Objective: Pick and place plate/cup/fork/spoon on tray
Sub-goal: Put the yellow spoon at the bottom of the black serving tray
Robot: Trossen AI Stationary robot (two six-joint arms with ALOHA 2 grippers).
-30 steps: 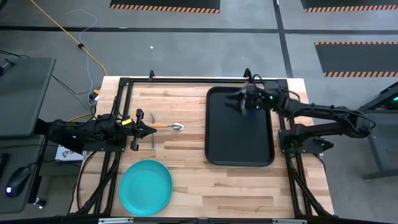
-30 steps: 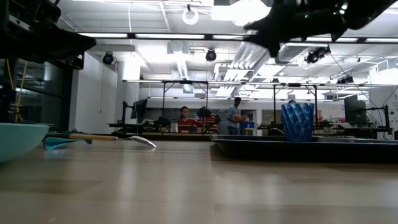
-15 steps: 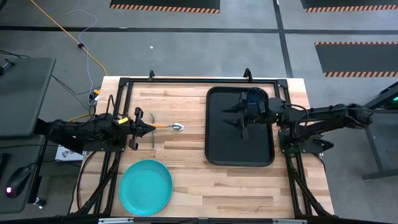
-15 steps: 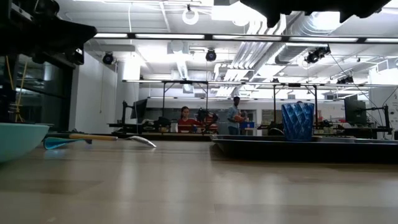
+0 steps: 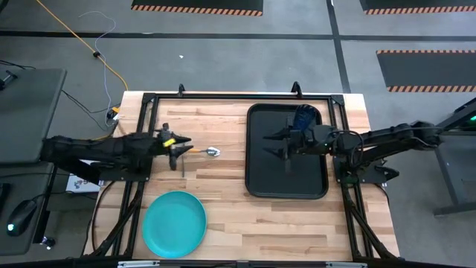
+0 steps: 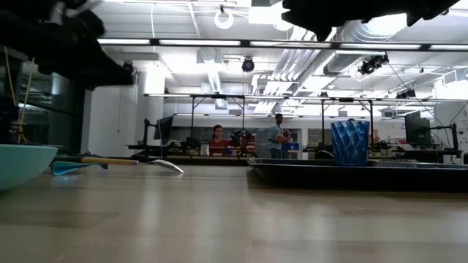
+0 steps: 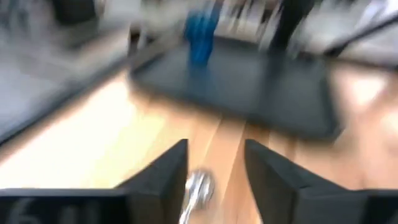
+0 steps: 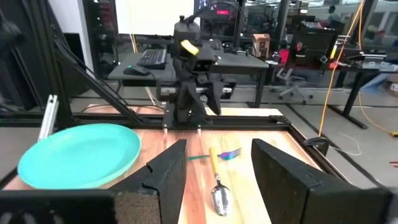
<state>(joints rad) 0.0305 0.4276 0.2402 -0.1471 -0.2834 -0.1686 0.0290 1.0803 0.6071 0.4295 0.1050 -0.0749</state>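
Note:
The orange-handled spoon [image 5: 202, 152] lies flat on the wooden table, with the thin dark fork [image 5: 183, 165] beside its handle end. My left gripper [image 5: 178, 145] hangs open above that handle end, clear of both; in its wrist view the spoon's bowl [image 7: 198, 186] shows between the fingers. The dark-blue cup [image 5: 303, 117] stands upright in the far end of the black tray [image 5: 260, 179]. My right gripper [image 5: 272, 145] hovers open over the tray's middle, holding nothing. The turquoise plate [image 5: 174, 223] rests near the table's front left.
Black frame rails [image 5: 223, 96] run along the table's far, left and right sides. Bare wood lies between the spoon and the tray and in front of the tray. People sit and stand far off in the room behind the table.
My left gripper has moved toward the table's right, over the spoon's handle. My right gripper has drawn back from the cup toward the tray's middle, uncovering the cup, which stays standing in the tray's far end.

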